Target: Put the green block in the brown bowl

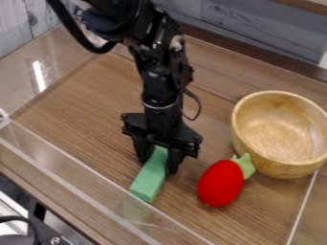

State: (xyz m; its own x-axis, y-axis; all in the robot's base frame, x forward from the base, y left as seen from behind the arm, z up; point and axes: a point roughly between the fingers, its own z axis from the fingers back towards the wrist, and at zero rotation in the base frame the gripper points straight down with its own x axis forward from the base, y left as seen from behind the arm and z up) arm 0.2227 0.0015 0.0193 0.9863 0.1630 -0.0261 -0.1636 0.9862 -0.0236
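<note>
Green and flat, the green block [151,180] lies on the wooden table [76,115] directly beneath the gripper [161,158], and that vertical line-up is what the coming move rests on. The bar's long axis runs on a diagonal, its near end toward the lower left by the clear wall [76,196] and its far end up under the tool. The gripper points straight down with its 2 fingers [141,153] set on either side of that far end, so the jaws cross the short width of the bar instead of its length, which looks like the right way to take it. The jaws stand partly apart around the block; whether the pads already press its sides cannot be told from this view, so I would call the grasp not yet sure. The block seems to rest flat on the table. The brown bowl [280,134] sits to the right, well apart from the block and empty, with a red strawberry toy [224,182] lying between them, nearer the front and just beside the bowl's wall. My judgement is that the step in hand is the pinch itself, with lifting and carrying rightward over the toy to the bowl left to do.
</note>
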